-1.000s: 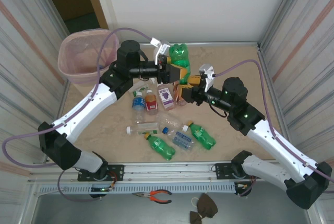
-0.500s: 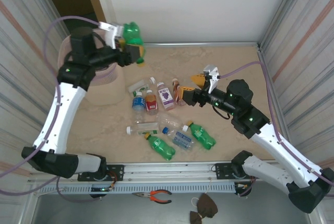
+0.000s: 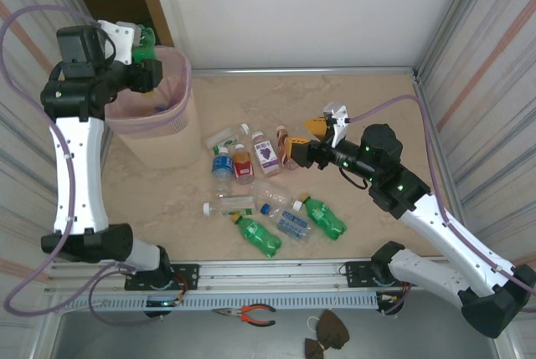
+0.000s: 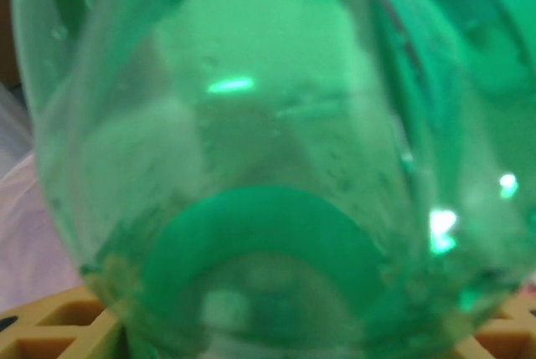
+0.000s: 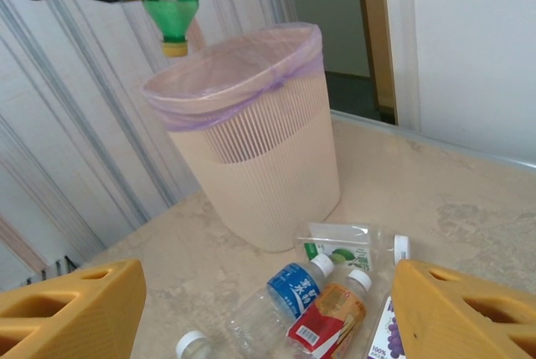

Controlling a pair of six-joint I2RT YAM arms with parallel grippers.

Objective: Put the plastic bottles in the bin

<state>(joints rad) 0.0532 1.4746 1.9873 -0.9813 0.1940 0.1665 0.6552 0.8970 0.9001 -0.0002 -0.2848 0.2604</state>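
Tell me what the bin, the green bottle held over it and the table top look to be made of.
Bin: beige plastic by its look, matte, finely ribbed wall; a thin pinkish film bag folds over its rim. Green bottle: clear green plastic, glossy, with highlights and see-through walls. Table top: smooth beige marble pattern, possibly laminate; cannot tell.
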